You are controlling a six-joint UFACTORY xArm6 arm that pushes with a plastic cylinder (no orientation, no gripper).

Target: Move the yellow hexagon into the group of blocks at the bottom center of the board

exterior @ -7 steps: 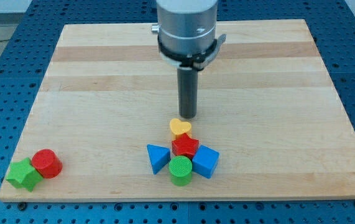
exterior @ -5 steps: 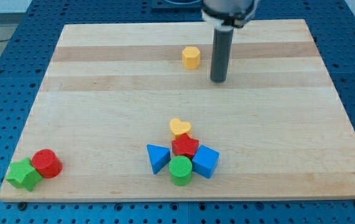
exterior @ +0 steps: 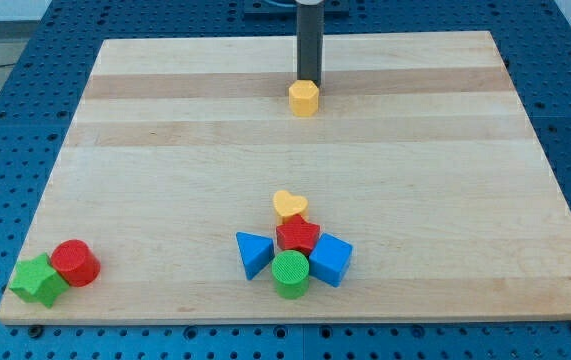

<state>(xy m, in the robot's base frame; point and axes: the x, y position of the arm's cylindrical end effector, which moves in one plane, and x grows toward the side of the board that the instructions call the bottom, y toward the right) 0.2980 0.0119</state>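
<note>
While my tip (exterior: 308, 81) seemingly touches the yellow hexagon (exterior: 304, 98), no hand shows.

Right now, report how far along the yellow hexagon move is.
Done: my tip sits right behind the yellow hexagon, on the view's top side, lined up to push it down the board. In hand: the push looks barely begun. Left: nearly the whole run, since the hexagon is far above the bottom-centre group of yellow heart, red star, blue triangle, green cylinder and blue cube.
</note>
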